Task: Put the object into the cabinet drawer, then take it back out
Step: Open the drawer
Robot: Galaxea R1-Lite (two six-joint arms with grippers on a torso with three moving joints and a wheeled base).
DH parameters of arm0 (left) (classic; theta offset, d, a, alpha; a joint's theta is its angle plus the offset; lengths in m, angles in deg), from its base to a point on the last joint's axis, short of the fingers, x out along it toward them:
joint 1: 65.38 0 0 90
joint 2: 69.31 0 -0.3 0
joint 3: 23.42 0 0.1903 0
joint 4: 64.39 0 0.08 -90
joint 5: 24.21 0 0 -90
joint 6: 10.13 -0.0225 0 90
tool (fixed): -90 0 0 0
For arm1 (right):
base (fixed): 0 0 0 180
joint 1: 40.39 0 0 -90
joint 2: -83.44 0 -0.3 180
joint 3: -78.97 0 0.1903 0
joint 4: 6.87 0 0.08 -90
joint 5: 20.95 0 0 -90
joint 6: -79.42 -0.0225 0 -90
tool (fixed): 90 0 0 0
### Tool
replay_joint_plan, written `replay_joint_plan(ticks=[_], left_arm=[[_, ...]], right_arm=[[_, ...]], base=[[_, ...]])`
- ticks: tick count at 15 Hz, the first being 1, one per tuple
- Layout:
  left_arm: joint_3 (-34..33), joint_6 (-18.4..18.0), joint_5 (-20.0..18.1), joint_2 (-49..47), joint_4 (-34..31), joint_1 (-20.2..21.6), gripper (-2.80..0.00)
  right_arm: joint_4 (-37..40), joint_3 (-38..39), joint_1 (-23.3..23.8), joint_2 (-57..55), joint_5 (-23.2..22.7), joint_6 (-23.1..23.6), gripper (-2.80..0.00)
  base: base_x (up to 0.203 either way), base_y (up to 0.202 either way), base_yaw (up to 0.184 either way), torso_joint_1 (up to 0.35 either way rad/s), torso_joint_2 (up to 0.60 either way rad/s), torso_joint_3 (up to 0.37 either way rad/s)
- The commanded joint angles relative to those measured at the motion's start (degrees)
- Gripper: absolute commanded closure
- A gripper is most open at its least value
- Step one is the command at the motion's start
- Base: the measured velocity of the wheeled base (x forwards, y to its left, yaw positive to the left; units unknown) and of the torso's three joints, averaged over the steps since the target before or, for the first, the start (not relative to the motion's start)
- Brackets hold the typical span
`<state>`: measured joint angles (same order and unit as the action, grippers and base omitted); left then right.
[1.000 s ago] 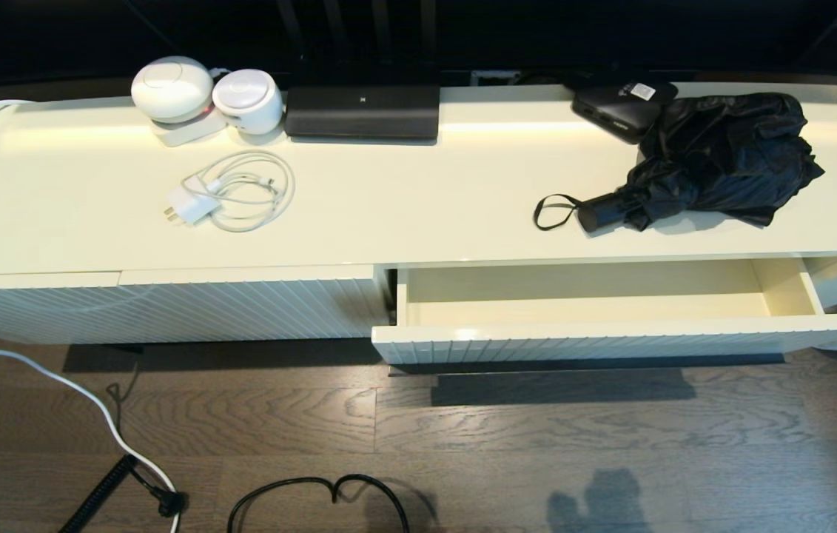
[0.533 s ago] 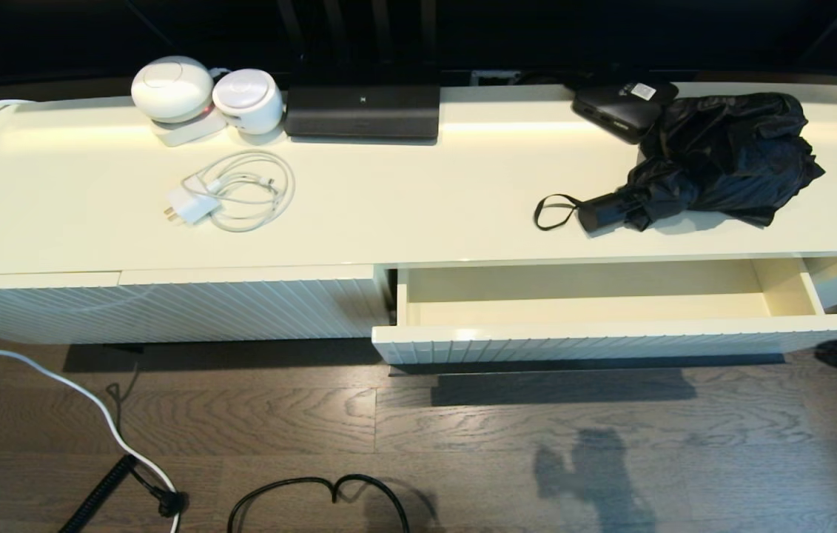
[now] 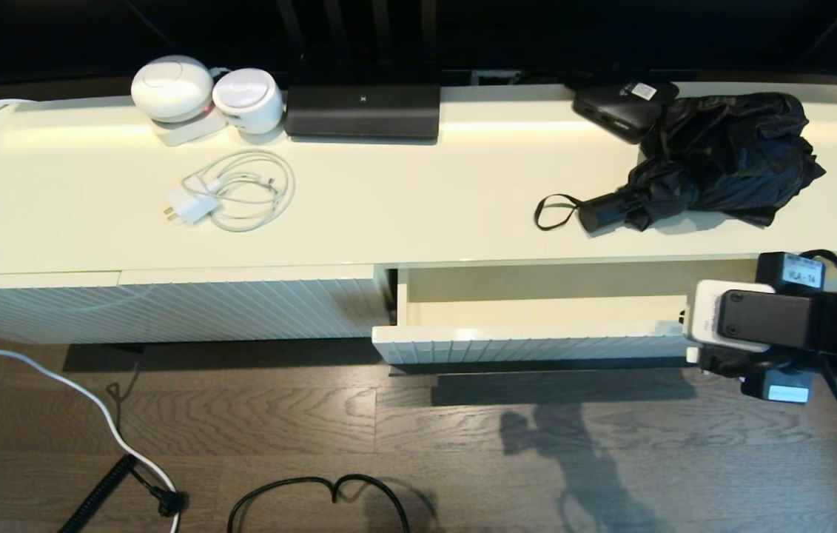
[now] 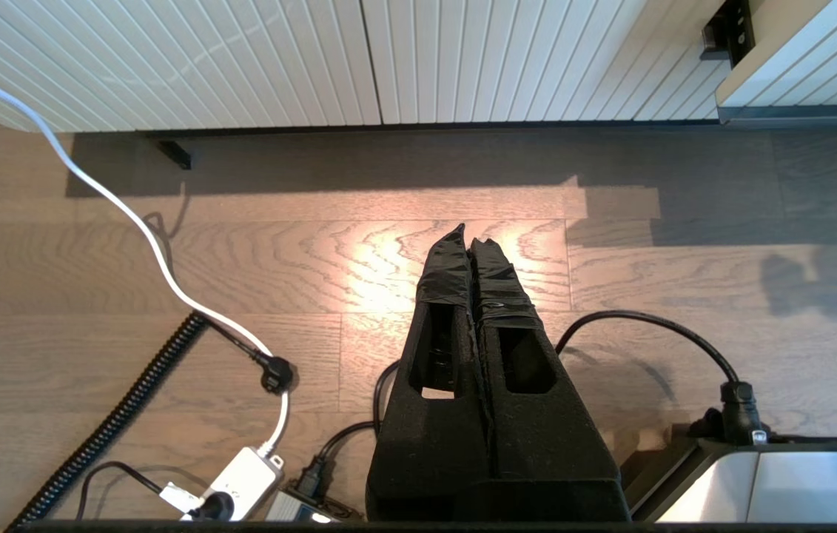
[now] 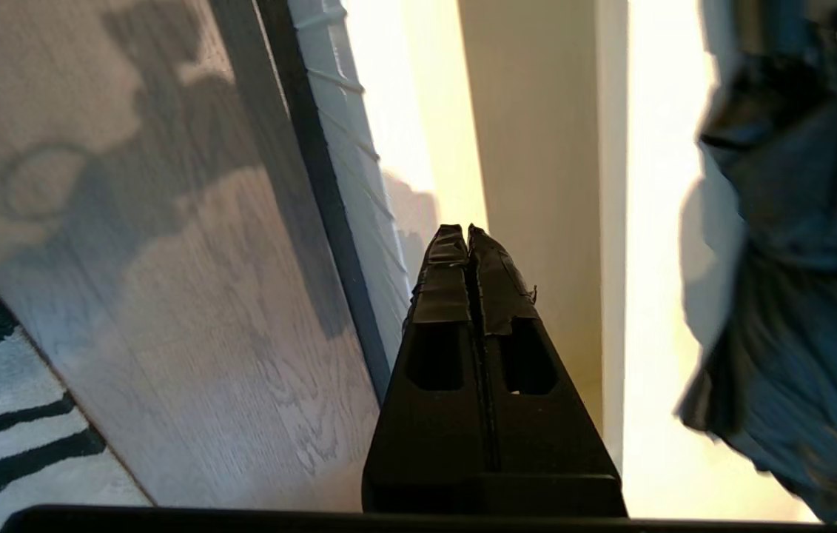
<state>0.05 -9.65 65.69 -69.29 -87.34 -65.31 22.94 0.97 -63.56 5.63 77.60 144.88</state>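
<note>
The black folding umbrella (image 3: 714, 159) lies on the cabinet top at the right, with its short handle (image 3: 599, 213) and wrist loop (image 3: 553, 212) pointing left. Below it the cream drawer (image 3: 536, 342) stands pulled out, and its glossy interior (image 3: 551, 296) holds nothing. My right arm's wrist (image 3: 751, 322) covers the drawer's right end. My right gripper (image 5: 468, 233) is shut and holds nothing, over the drawer's ribbed front, with the umbrella (image 5: 795, 259) off to one side. My left gripper (image 4: 468, 235) is shut, parked low over the floor.
A flat black box with a white sticker (image 3: 622, 107) touches the umbrella's far side. A white charger with coiled cable (image 3: 229, 192), two round white devices (image 3: 170, 89) and a black bar (image 3: 362, 111) sit at the left. Cables (image 3: 314, 492) lie on the wood floor.
My right arm has come in from the right edge and now hangs over the right end of the open drawer. The umbrella and drawer have not moved.
</note>
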Motion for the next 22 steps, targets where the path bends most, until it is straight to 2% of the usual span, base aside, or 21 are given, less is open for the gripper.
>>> replay_joint_plan(ticks=[1,8,11,19,22], left_arm=[[-0.06,-0.02,0.01,0.15,0.02,0.01,0.0],[-0.01,0.04,0.01,0.15,0.02,0.01,0.0],[-0.01,0.02,0.01,0.15,0.02,0.01,0.0],[-0.01,0.04,0.01,0.15,0.02,0.01,0.0],[-0.01,0.04,0.01,0.15,0.02,0.01,0.0]], right_arm=[[-0.76,-0.34,-0.32,-4.21,0.15,0.37,0.0],[-3.45,-2.13,1.35,-8.3,-0.01,0.96,0.0],[-5.83,-3.54,2.91,-9.63,-0.13,3.29,0.0],[-13.21,-2.6,2.95,-12.68,-0.46,8.82,0.0],[-13.51,-2.9,3.09,-13.68,-0.55,9.55,0.0]], base=[[0.0,0.0,0.0,0.0,0.0,0.0],[0.0,0.0,0.0,0.0,0.0,0.0],[0.0,0.0,0.0,0.0,0.0,0.0],[0.0,0.0,0.0,0.0,0.0,0.0],[0.0,0.0,0.0,0.0,0.0,0.0]])
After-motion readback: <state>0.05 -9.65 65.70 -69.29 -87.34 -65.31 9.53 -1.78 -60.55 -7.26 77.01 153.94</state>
